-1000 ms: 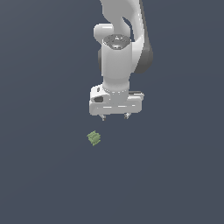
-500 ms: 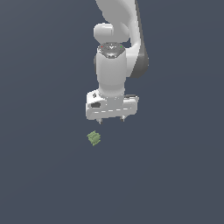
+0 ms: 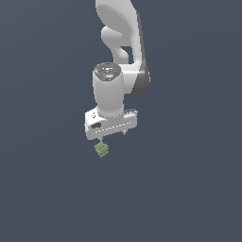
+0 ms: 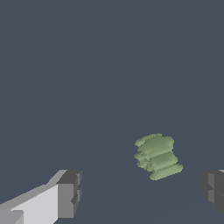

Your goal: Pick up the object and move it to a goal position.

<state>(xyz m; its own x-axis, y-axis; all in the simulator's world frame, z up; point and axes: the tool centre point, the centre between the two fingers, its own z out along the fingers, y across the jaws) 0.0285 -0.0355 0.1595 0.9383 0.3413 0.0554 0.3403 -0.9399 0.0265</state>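
the claw [image 3: 112, 137] hangs released just above the object [image 3: 101, 150], which is not yet between its fingers [image 4: 69, 194]

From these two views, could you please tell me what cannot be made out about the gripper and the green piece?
- Exterior view: the gripper body hides most of its fingers; their gap to the olive-green ridged piece is unreadable.
- Wrist view: one finger is cut off by the frame edge.
- Either view: the piece's underside is hidden, and no goal marker shows.
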